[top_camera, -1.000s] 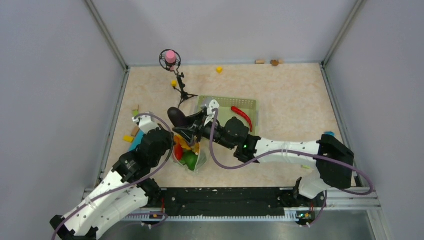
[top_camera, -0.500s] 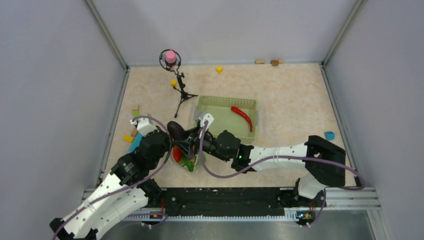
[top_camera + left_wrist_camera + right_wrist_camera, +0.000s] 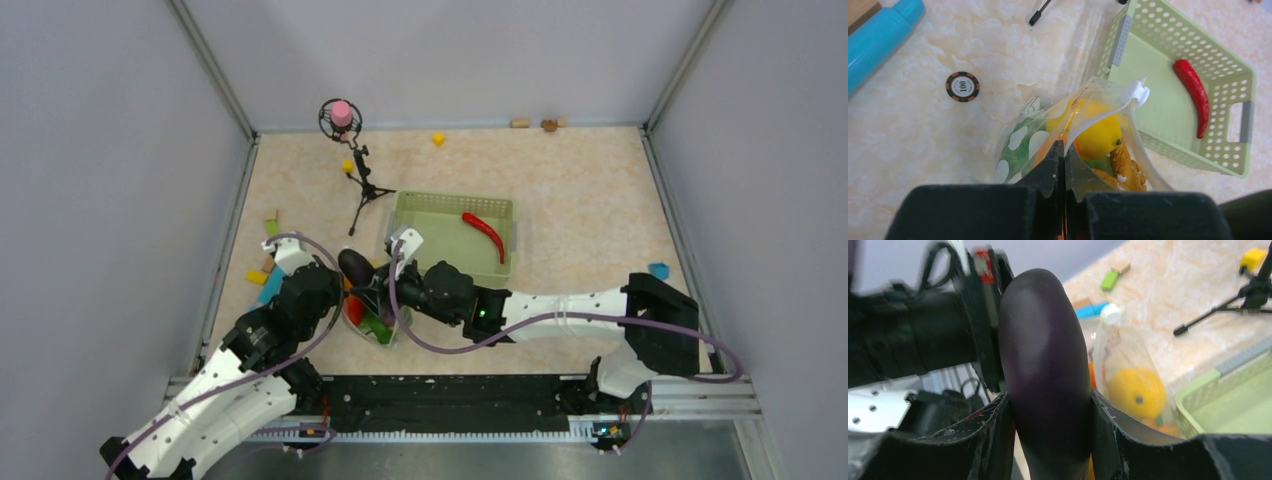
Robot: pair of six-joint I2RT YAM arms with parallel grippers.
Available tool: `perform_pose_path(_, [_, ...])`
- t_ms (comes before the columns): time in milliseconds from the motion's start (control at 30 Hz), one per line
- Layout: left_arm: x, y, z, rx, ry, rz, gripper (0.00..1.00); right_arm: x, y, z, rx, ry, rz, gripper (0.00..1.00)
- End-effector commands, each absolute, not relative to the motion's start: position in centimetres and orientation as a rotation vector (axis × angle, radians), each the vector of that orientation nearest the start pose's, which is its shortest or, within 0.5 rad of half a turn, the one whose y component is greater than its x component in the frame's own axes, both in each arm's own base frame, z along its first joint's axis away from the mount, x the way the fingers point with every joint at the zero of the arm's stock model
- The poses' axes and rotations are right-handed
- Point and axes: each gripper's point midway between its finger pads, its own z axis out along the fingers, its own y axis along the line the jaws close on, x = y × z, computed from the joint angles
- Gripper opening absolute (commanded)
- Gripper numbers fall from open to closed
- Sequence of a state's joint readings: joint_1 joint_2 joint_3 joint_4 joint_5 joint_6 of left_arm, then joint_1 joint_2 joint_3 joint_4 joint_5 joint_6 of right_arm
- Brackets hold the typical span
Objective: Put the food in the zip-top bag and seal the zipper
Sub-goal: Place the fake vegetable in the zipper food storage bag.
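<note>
My left fingers [image 3: 1049,169] are pinched fully together on the near edge of the zip-top bag [image 3: 1020,142], holding its mouth up and open. The bag stands on the worktop [image 3: 923,135] in the near-left part of the scene, just beside the near left corner of the green mesh basket [image 3: 1153,45]. Its zipper [image 3: 1096,115] runs from my pinch up to a white slider tab [image 3: 1135,92] at the far end, and the two sides of the strip are apart. Inside the bag I can make out a yellow lemon [image 3: 1100,137], something green low down and some orange and brownish pieces that I can't name.

My right fingers [image 3: 1105,435] are clamped on the lower part of the dark purple eggplant [image 3: 1043,355], one on each side, with its rounded end sticking out past the tips. From the top camera it sits right over the bag's mouth, between the two wrists; I cannot tell whether it touches the plastic.

The red chili [image 3: 1193,92] lies alone in the basket, along its right side. A poker chip [image 3: 962,86] marked 100 and a blue cylinder [image 3: 878,37] lie to the left of the bag.
</note>
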State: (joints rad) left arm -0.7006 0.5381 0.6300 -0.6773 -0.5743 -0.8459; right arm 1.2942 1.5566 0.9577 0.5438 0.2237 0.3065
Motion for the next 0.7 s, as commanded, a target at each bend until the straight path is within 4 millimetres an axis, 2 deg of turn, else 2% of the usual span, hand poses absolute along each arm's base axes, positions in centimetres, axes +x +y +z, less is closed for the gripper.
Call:
perform_pose_path(0, [21.8,-8.9,20.3,-0.517,1.911,-0.419,0.0,14.5,46.4,21.2,-0.744,1.708,0.977,0.12])
perform_pose_path(167, [21.6,-10.3,21.0,-0.465,1.9,-0.509,0.0,15.2,45.9,22.0,-0.669,1.728,0.958,0.17])
perform_pose_path(300, [21.7,-10.6,21.2,-0.461,1.886,-0.539,0.0,14.8,46.0,23.2,-0.678,1.689,0.998,0.23])
perform_pose_path(367, [21.7,-10.6,21.1,-0.466,1.89,-0.532,0.0,14.2,46.1,23.8,-0.709,1.663,1.028,0.29])
perform_pose_path(500, [21.8,-10.8,21.2,-0.46,1.898,-0.539,0.0,12.9,46.2,24.6,-0.79,1.616,1.082,0.55])
perform_pose_path(667, [21.8,-11.3,21.2,-0.442,1.903,-0.557,0.0,13.5,45.9,25.8,-0.765,1.609,1.055,0.62])
